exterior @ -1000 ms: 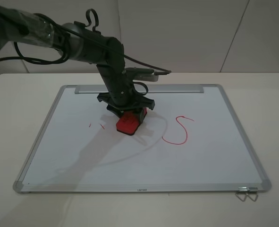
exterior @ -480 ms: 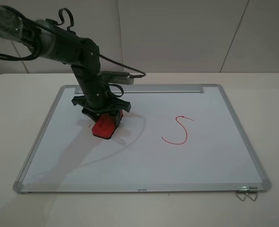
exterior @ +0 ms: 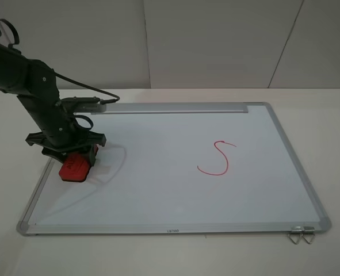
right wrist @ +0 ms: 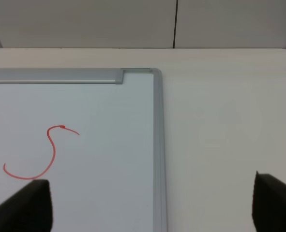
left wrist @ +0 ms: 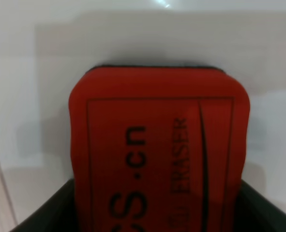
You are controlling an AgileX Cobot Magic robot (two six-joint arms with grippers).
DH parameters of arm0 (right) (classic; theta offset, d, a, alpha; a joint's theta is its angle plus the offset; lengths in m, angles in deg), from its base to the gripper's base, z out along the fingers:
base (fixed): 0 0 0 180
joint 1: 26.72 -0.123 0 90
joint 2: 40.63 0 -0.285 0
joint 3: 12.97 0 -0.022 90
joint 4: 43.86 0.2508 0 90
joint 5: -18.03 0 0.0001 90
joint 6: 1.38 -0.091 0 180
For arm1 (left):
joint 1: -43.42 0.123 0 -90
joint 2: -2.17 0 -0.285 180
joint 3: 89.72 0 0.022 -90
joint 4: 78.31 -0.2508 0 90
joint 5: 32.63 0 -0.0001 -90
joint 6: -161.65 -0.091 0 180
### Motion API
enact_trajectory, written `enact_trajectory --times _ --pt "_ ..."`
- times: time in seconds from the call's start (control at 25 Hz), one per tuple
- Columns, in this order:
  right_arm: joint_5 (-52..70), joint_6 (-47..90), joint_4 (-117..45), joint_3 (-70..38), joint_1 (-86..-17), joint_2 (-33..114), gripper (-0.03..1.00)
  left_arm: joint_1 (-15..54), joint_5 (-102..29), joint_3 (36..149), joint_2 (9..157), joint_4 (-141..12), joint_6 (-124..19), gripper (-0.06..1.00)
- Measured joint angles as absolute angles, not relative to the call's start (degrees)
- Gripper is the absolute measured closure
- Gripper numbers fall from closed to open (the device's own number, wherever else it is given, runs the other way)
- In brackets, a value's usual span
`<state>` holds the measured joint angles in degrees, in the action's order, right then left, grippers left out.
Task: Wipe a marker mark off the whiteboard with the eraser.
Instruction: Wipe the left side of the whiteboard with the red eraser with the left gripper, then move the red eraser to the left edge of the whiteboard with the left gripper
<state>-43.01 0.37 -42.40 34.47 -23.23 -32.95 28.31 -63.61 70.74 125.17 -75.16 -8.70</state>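
The whiteboard (exterior: 175, 192) lies flat on the table. No red "R" mark shows on it in any view. My left gripper (exterior: 72, 156) is shut on the red eraser (exterior: 75, 168), which rests on the board close to its left frame. The left wrist view is filled by the eraser (left wrist: 157, 145) with its black lettering, over white board (left wrist: 31, 96). My right gripper (right wrist: 152, 205) is open off the board's near side, facing towards its far right corner, its dark fingertips (right wrist: 26, 203) wide apart with nothing between them. It is out of the exterior view.
A red letter "S" (exterior: 218, 157) stays on the board's right half and also shows as the "S" (right wrist: 41, 154) in the right wrist view. The silver tray strip (exterior: 175, 107) runs along the far edge. A metal clip (exterior: 301, 234) hangs at the near right corner.
My left arm has swept the eraser leftwards across the board, from near the middle to the left frame. The faint red strokes seen earlier left of centre are gone.
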Motion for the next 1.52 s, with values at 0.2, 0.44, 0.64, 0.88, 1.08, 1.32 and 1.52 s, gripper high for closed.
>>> enact_trajectory --times 0.2,0.44,0.64,0.88,1.08,1.32,1.52 --pt "-43.01 0.37 -42.4 34.47 -23.23 -32.95 0.26 28.95 -62.44 68.6 123.99 -76.28 -8.59 0.37" --pt "-43.01 0.37 -42.4 34.47 -23.23 -32.95 0.26 27.25 -62.13 68.04 122.87 -77.52 -8.01 0.37" --pt "-43.01 0.37 -42.4 34.47 -23.23 -32.95 0.26 26.49 -66.03 65.67 118.53 -77.48 -7.1 0.37" --pt "-43.01 0.37 -42.4 34.47 -23.23 -32.95 0.26 26.49 -70.14 64.87 110.87 -77.25 -6.1 0.37" --pt "-43.01 0.37 -42.4 34.47 -23.23 -32.95 0.26 26.49 -70.29 63.0 109.03 -77.25 -4.99 0.37" --pt "-43.01 0.37 -42.4 34.47 -23.23 -32.95 0.26 26.49 -63.82 57.42 108.98 -77.25 -1.66 0.37" --pt "-43.01 0.37 -42.4 34.47 -23.23 -32.95 0.26 26.49 -60.87 54.51 108.98 -77.25 -1.16 0.37"
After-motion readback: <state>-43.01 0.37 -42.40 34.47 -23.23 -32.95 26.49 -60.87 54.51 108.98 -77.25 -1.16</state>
